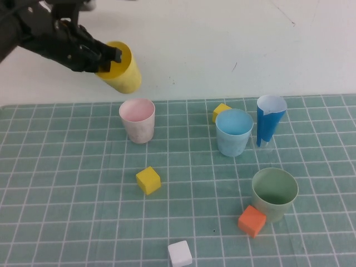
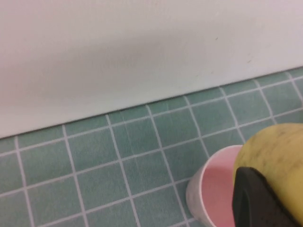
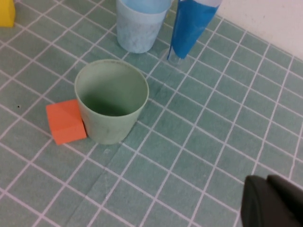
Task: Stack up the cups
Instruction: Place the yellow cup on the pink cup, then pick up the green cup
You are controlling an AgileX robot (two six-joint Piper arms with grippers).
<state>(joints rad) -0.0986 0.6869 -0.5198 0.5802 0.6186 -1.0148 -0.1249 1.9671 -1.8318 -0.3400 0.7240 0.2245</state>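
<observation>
The left claw (image 1: 108, 58) is matte black plastic, blocky and angular, on a black arm of bulky jointed segments with glossy highlights. Its finger (image 2: 258, 201) is a dark, rounded slab. The right claw (image 3: 274, 203) shows black, smooth-edged fingers pressed together.

even, bright, diffuse light — shadows soft and short beside the cups, no glare; left wrist view's near yellow cup (image 2: 277, 163) looks blurred.

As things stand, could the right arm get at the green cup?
Probably yes. The right gripper hangs shut above the mat close to the green cup, with bare mat between them. The orange cube touches the cup's left side. The left gripper holds the yellow cup far off.
</observation>
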